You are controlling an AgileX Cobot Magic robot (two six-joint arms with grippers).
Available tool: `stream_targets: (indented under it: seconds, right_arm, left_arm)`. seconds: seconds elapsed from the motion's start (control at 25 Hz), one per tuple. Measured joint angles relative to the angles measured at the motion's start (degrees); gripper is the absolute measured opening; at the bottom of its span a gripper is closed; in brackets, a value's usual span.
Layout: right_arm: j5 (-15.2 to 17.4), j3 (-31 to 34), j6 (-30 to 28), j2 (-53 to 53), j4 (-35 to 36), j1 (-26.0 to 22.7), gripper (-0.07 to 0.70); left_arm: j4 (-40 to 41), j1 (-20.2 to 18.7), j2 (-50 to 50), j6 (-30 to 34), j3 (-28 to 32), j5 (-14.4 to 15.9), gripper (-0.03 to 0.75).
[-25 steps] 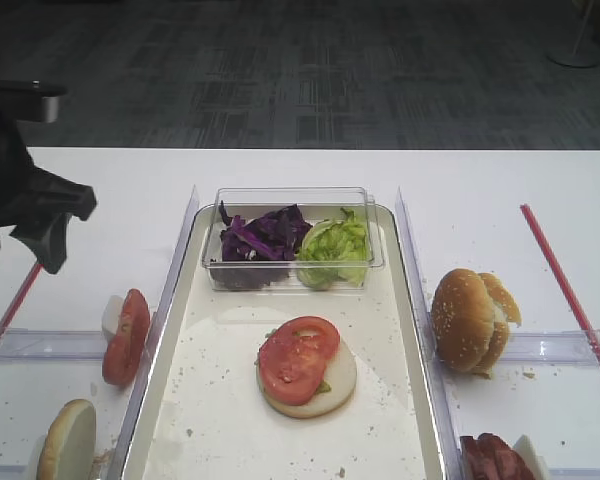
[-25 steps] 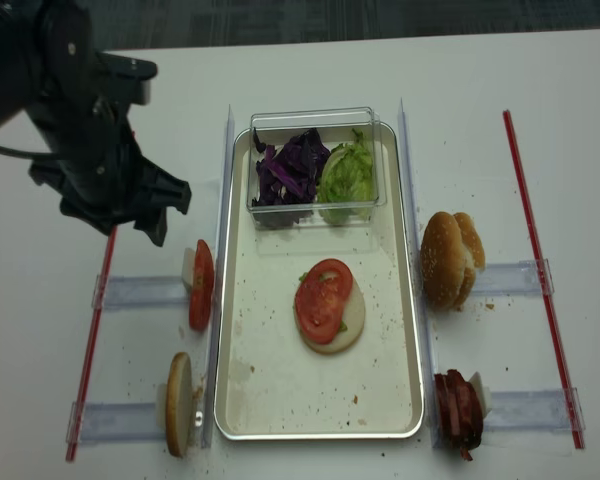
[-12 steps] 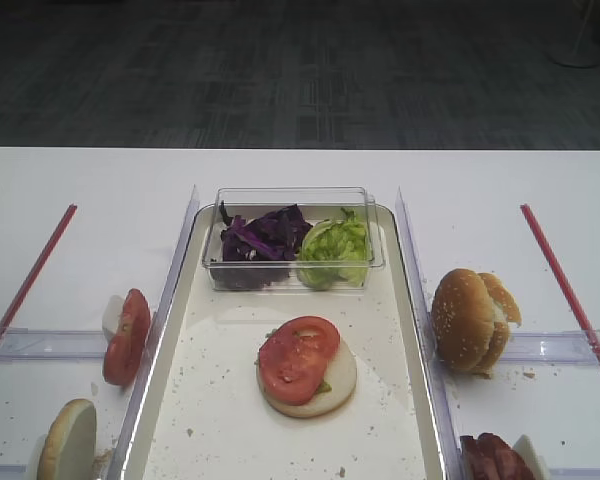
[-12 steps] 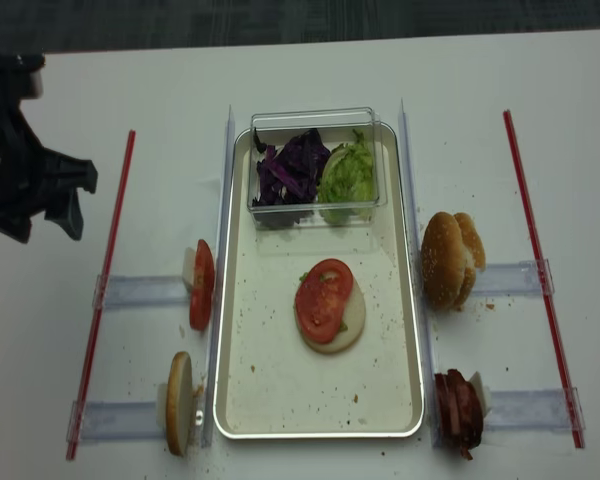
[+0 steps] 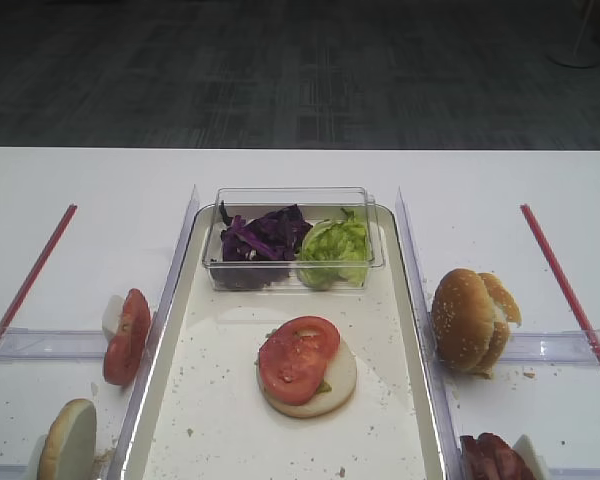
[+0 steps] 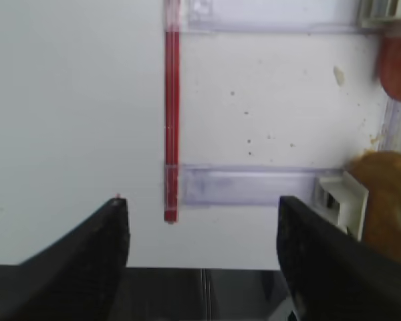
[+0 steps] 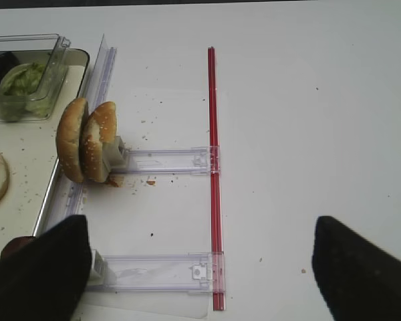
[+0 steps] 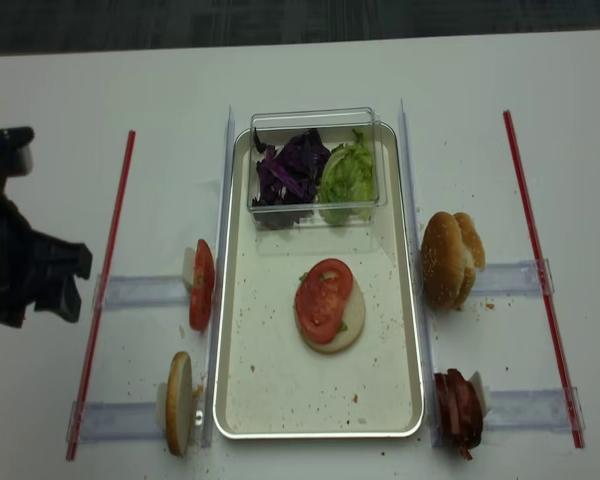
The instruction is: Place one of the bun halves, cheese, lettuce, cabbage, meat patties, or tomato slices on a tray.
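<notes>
A bun half (image 5: 330, 392) topped with tomato slices (image 5: 298, 355) lies on the tray (image 5: 230, 410) (image 8: 270, 375). The cabbage (image 5: 265, 235) and lettuce (image 5: 332, 245) sit in a clear tub. More tomato slices (image 8: 201, 285) and a bun half (image 8: 179, 402) stand left of the tray. Bun halves (image 8: 448, 258) (image 7: 87, 142) and meat patties (image 8: 458, 410) stand on its right. No cheese is in view. My left gripper (image 8: 78, 285) (image 6: 200, 200) hangs open and empty over the table's left side. My right gripper (image 7: 199, 221) is open and empty, right of the buns.
The clear tub (image 5: 292, 198) sits at the tray's far end. Red strips (image 8: 105, 280) (image 8: 540, 270) run along both sides, and clear plastic racks (image 7: 167, 160) (image 6: 247, 186) hold the food beside the tray. The table's near edge (image 6: 200, 267) lies under my left gripper.
My left arm has drawn back from beside the tub toward the near left of the table and has left the first exterior view. The food has not moved.
</notes>
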Motion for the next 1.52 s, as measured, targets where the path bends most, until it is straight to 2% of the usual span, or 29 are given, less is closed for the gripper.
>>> stream_targets:
  seconds: [0.24, 0.52, 0.64, 0.84, 1.36, 1.52]
  right_arm:
    - [0.0, 0.0, 0.0, 0.0, 0.0, 0.0, 0.679]
    - [0.0, 0.0, 0.0, 0.0, 0.0, 0.0, 0.679]
    - [0.0, 0.0, 0.0, 0.0, 0.0, 0.0, 0.679]
    - [0.0, 0.0, 0.0, 0.0, 0.0, 0.0, 0.679]
    - [0.0, 0.0, 0.0, 0.0, 0.0, 0.0, 0.679]
    - [0.0, 0.0, 0.0, 0.0, 0.0, 0.0, 0.679]
  left_arm:
    - [-0.9, 0.0, -16.4, -0.5, 8.6, 2.0, 0.438]
    - [-1.1, 0.0, -35.1, -0.9, 15.8, 4.0, 0.438]
    - [-1.1, 0.0, -42.3, -0.9, 18.1, 4.0, 0.438]
    - [-1.1, 0.0, -51.7, -0.5, 21.5, 1.3, 0.438]
    - [-1.1, 0.0, -72.1, -0.5, 22.1, 0.7, 0.438]
    - [-1.1, 0.0, -73.4, -0.5, 22.1, 0.9, 0.438]
